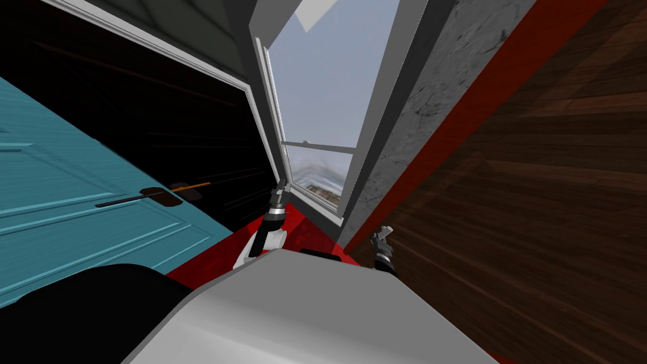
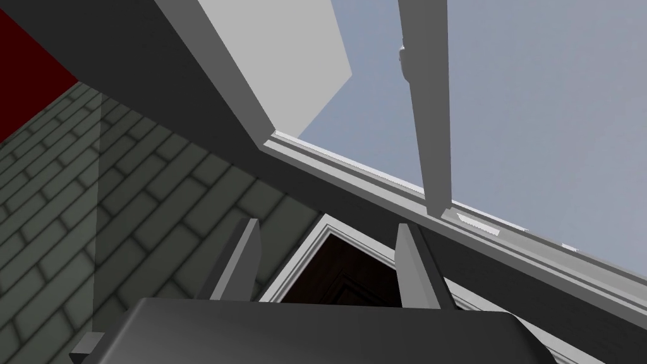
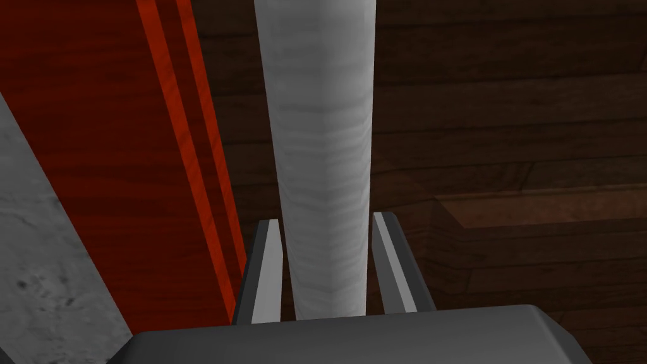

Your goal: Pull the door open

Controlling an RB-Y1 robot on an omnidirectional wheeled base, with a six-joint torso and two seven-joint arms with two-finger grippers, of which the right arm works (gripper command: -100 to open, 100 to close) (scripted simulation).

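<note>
A teal panelled door [image 1: 76, 208] lies at my left, swung away from its white frame [image 1: 253, 101], with a black area showing in the opening. Its dark lever handle [image 1: 136, 198] sits on the near face, and an orange lever [image 1: 189, 186] sticks out past the door's edge. My left gripper [image 1: 282, 188] [image 2: 328, 253] is raised to the right of the handle, apart from it, by the window's corner; it is open and holds nothing. My right gripper [image 1: 383, 234] [image 3: 325, 253] hangs low by the grey wall, open, its fingers either side of a pale grey post [image 3: 322, 126].
A tall window [image 1: 322, 95] with a grey frame stands straight ahead, sky behind it. A grey marbled wall [image 1: 436, 95] with a red strip [image 1: 480, 114] runs right of it. Dark wood planks [image 1: 556, 208] cover the right. A green brick wall [image 2: 95, 208] shows past the left fingers.
</note>
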